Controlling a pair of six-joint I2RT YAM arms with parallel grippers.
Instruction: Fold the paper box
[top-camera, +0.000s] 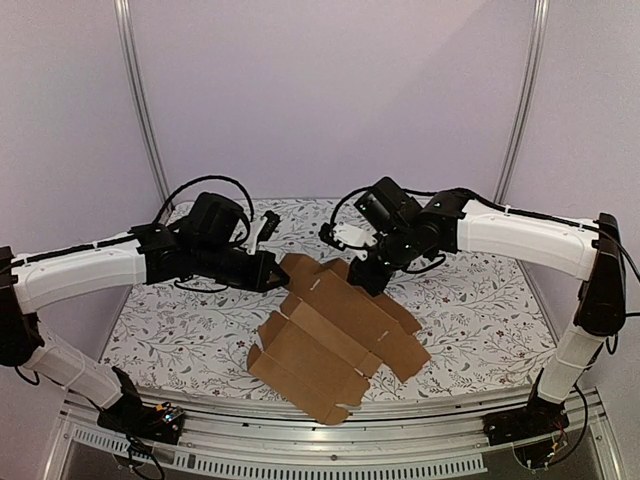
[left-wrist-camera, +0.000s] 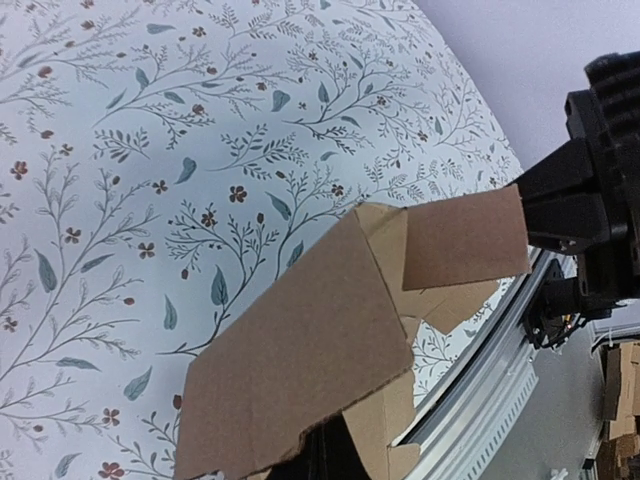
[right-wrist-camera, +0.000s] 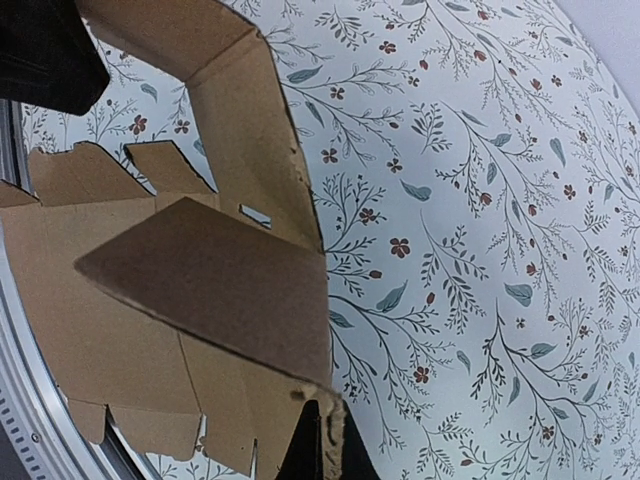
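From above, the box (top-camera: 330, 340) is a brown sheet held up over the middle of the table (top-camera: 170, 330). It is slanted. Its long fold lines run from the far left to the near right. The left gripper (top-camera: 272, 272) is at its far left corner and the right gripper (top-camera: 372, 280) is at its far edge. Only a few panels stand up yet, so I think the folding has only just begun. Almost all of it is left to do.

From the left wrist, a big flap of the box (left-wrist-camera: 300, 350) is lifted off the table and tilts up. The left gripper (left-wrist-camera: 320, 455) is mostly hidden behind it, but it looks pinched tight on that flap.

From the right wrist, another flap of the box (right-wrist-camera: 200, 270) is raised. A side panel stands up behind it. The right gripper (right-wrist-camera: 322, 445) is squeezed together on the flap's edge. The rest of the sheet hangs in the air toward the near rail.
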